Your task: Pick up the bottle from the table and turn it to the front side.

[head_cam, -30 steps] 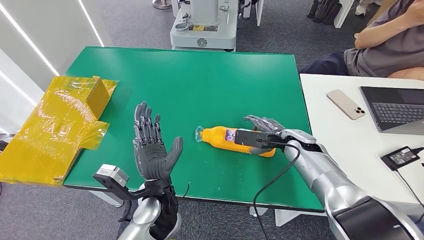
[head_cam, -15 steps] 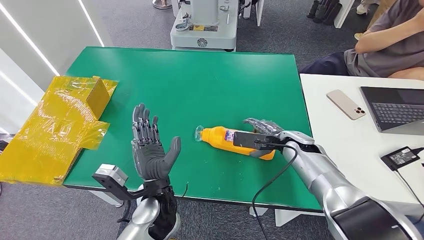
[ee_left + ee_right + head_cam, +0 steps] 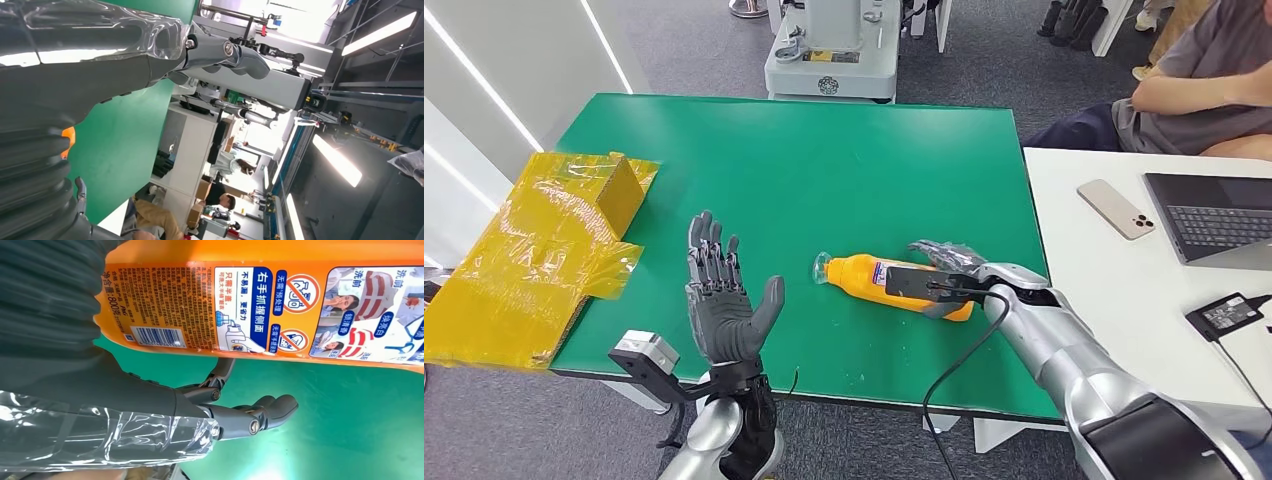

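An orange bottle (image 3: 864,275) with a printed label lies on its side on the green table (image 3: 824,160), cap end pointing left. My right hand (image 3: 944,265) reaches over its base end, with fingers on the far side. In the right wrist view the bottle (image 3: 260,305) lies against the palm cover, while the dark fingers (image 3: 250,415) stretch out over the green surface, apart from the bottle. My left hand (image 3: 722,300) is raised near the table's front edge, palm facing the bottle, fingers spread and holding nothing. The left wrist view shows its fingers (image 3: 235,50) extended.
A yellow taped cardboard box (image 3: 554,240) overhangs the table's left edge. On the right, a white table (image 3: 1114,300) carries a phone (image 3: 1116,208), a laptop (image 3: 1214,215) and a black adapter (image 3: 1224,315). A person (image 3: 1194,90) sits at the far right. A grey machine (image 3: 829,50) stands beyond the table.
My right hand has crept slightly left along the bottle, which has not moved. My left hand has sunk a little and stays spread.
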Robot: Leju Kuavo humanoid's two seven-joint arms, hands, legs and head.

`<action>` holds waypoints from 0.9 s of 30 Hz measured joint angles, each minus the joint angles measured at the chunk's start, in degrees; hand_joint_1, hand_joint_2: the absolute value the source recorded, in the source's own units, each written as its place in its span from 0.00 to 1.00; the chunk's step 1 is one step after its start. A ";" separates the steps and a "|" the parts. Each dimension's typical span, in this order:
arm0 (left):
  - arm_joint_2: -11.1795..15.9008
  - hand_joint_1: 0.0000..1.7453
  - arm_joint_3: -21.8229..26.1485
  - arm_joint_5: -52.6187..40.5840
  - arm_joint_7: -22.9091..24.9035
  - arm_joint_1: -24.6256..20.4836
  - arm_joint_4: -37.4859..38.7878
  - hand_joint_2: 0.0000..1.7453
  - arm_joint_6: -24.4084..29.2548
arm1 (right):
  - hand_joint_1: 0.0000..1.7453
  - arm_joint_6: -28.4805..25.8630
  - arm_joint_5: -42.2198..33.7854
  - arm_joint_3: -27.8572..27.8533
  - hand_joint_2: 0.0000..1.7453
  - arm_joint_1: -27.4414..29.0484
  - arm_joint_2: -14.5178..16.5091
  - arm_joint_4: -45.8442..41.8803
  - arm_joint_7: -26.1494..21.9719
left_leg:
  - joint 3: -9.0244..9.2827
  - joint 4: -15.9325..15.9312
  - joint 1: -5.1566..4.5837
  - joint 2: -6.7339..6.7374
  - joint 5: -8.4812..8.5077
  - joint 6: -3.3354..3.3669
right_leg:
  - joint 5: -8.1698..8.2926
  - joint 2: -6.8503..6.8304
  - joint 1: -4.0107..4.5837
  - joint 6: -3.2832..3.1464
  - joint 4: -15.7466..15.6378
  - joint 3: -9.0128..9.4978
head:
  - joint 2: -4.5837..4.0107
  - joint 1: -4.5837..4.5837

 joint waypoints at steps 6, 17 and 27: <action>-0.07 0.00 0.00 -0.10 0.10 -0.07 -0.02 1.00 -0.09 | 0.00 -0.03 0.44 0.01 1.00 0.08 0.00 0.04 0.55 | 0.01 0.01 0.00 0.01 0.00 0.00 | 0.00 0.00 0.00 0.00 0.00 0.00 | 0.00 -0.01; -0.31 0.00 0.00 -0.25 0.26 -0.85 0.01 1.00 -0.73 | 0.00 -0.14 1.70 0.05 1.00 0.26 -0.01 0.07 0.51 | 0.01 0.01 0.00 0.01 0.00 0.00 | 0.00 0.01 0.00 0.00 -0.01 0.00 | 0.00 -0.01; -0.38 0.00 0.00 -0.23 0.26 -1.35 0.12 1.00 -0.98 | 0.60 -0.21 3.16 0.54 1.00 0.48 -0.01 0.12 0.55 | 0.00 0.01 0.00 0.01 0.00 0.00 | 0.00 0.01 0.00 0.00 -0.01 0.00 | 0.00 -0.01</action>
